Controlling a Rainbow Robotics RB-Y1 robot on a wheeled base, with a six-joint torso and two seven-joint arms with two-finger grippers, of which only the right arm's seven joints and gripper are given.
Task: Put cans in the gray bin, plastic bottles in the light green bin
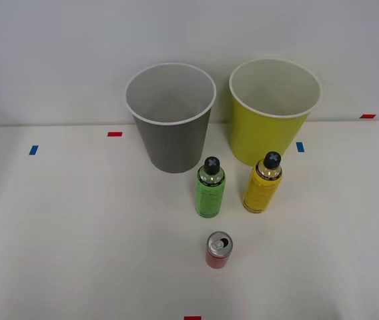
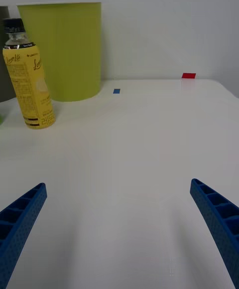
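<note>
A gray bin point(image 1: 171, 117) and a light green bin point(image 1: 273, 110) stand side by side at the back of the white table. In front of them stand two black-capped plastic bottles, a green one point(image 1: 210, 189) and a yellow one point(image 1: 263, 183). A red can point(image 1: 219, 250) with an opened silver top stands nearer the front, alone. In the right wrist view my right gripper point(image 2: 119, 229) is open low over bare table, with nothing between its blue ribbed fingers point(image 2: 219, 219). Ahead of it are the yellow bottle point(image 2: 29, 77) and the light green bin point(image 2: 62, 50), well apart from the fingers.
Small red tape marks point(image 1: 115, 134) and blue tape marks point(image 1: 33, 150) dot the table point(image 1: 76, 233). A plain white wall rises right behind the bins. The table's right edge runs near a red mark point(image 1: 367, 116).
</note>
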